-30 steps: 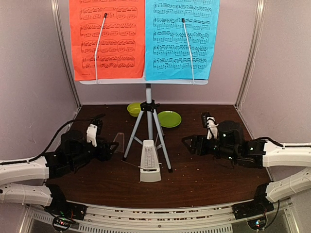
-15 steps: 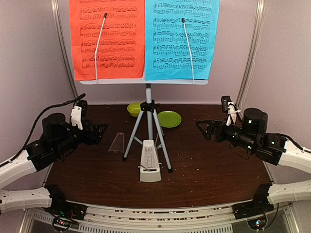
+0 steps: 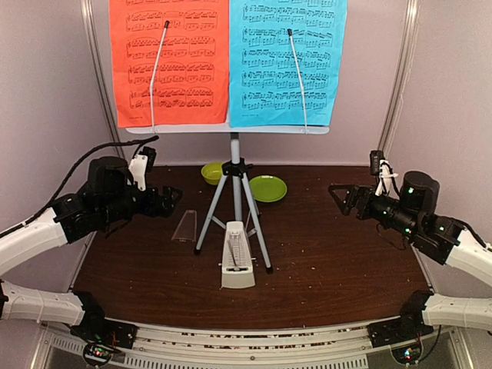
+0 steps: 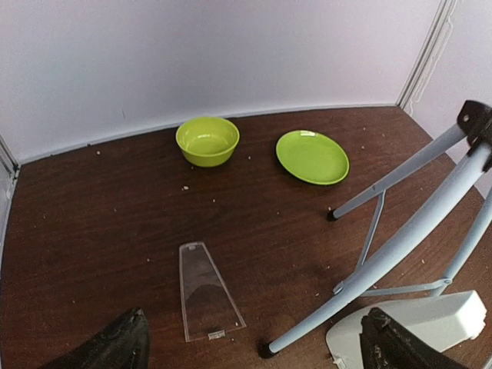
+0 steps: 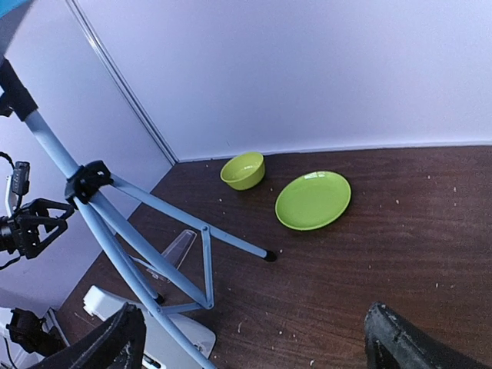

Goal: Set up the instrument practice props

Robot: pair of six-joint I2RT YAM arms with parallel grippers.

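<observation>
**Top view**
- Desk: mounted on top of the tripod, at the far middle of the table.
- Red sheet: on the left half of the desk, under a thin wire arm.
- Blue sheet: on the right half, edge to edge with the red one, under a second wire arm.
- Tripod: legs spread, feet on the table.
- Metronome: upright between the two near legs, near the middle of the table.
- Clear panel: flat on the table, just left of the tripod.
- Bowl and plate: far side, behind the tripod, bowl on the left.
- Left gripper: raised at the left, holding nothing.
- Right gripper: raised at the right, holding nothing.

**Left wrist view**
- Jaws wide apart; both fingers at the bottom corners, nothing between them.
- Clear panel below; tripod legs and the metronome base to the right.

**Right wrist view**
- Jaws wide apart; fingers low in the frame, well above the table.
- Plate and bowl lie beyond, close together but apart; the tripod stands at the left.
</observation>
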